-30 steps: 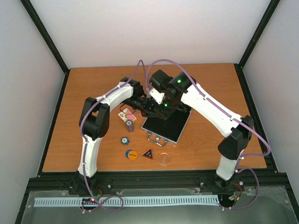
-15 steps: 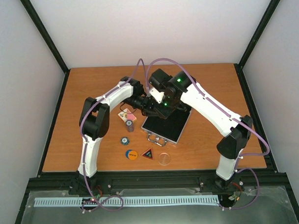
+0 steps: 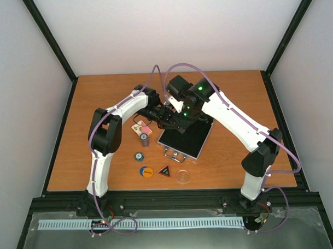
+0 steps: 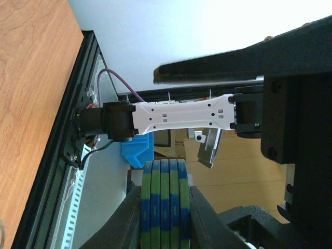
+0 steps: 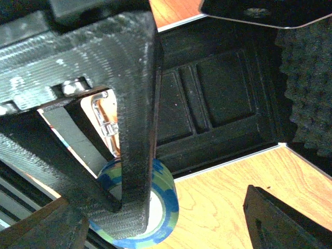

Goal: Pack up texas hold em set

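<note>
**Chip stack held high above the open case**
Your left fingers (image 5: 139,155) are clamped on a green-and-blue poker chip stack (image 4: 163,202), faces pressed together so it moves as one roll. It sits high above the aluminium case (image 5: 223,88), over the black lining it looks meant for. Your right fingers (image 5: 270,218) stand wide apart and hold nothing, high over that same lining. The card pack (image 3: 142,127), orange disc (image 3: 146,171), black-red triangle (image 3: 165,170) and clear disc (image 3: 183,176) lie outside the case — left of it and off its handle side — not yet packed.
</note>
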### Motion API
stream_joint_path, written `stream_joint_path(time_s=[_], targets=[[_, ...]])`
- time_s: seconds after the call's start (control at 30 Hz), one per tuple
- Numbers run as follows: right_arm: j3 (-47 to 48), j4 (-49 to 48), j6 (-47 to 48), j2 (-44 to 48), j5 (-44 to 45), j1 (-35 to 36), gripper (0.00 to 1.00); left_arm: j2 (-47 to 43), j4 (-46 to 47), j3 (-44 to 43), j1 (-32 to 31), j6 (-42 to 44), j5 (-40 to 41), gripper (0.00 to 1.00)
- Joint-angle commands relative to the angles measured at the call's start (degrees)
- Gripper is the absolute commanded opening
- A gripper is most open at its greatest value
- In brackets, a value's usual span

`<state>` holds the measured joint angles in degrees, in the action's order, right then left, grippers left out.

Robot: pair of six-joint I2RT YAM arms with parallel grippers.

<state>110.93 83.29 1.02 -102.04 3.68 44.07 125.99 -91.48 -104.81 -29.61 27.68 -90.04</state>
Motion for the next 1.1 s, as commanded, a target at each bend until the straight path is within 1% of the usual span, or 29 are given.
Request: stream_joint_path(time_s=[0.0, 0.17, 0.27, 0.37, 0.43, 0.6, 0.7, 0.83, 1.07], targets=[[3.20, -9.67, -2.10, 2.66, 5.63, -1.69, 0.86, -0.99, -2.04, -1.66, -1.49, 1.39, -8.18, 0.01], [2.49, -9.04, -2.24, 4.88, 3.59, -1.72, 0.93, -0.40, -2.14, -1.97, -0.74, 1.49, -8.11, 0.01], [2.28, -9.14, -2.11, 6.65, 0.56, -1.71, 0.93, -0.66, -2.24, -1.81, -0.31, 1.58, -8.05, 0.01], [2.08, -10.19, -2.49, 9.22, 0.18, -1.71, 0.93, -1.68, -2.21, -1.46, -0.11, 1.79, -8.11, 0.01], [2.13, -10.63, -2.97, 10.38, 2.30, -1.70, 0.94, -2.61, -2.29, -1.05, -0.10, 1.98, -8.09, 0.01], [2.11, -12.17, -5.26, 11.69, 11.80, -1.79, 0.94, -5.91, -2.43, -0.72, 0.76, 2.16, -7.87, 0.01], [1.77, -13.71, -6.21, 12.20, 14.76, -1.80, 0.94, -7.40, -2.53, -1.73, 1.84, 1.91, -7.64, 0.01], [2.22, -14.14, -5.90, 12.02, 17.69, -1.79, 0.94, -9.11, -2.52, -4.89, 3.90, 0.79, -6.49, 0.01], [4.39, -13.19, -6.06, 12.37, 25.11, -1.80, 0.94, -12.25, -2.30, -13.79, 6.78, -2.06, -3.23, 0.01]])
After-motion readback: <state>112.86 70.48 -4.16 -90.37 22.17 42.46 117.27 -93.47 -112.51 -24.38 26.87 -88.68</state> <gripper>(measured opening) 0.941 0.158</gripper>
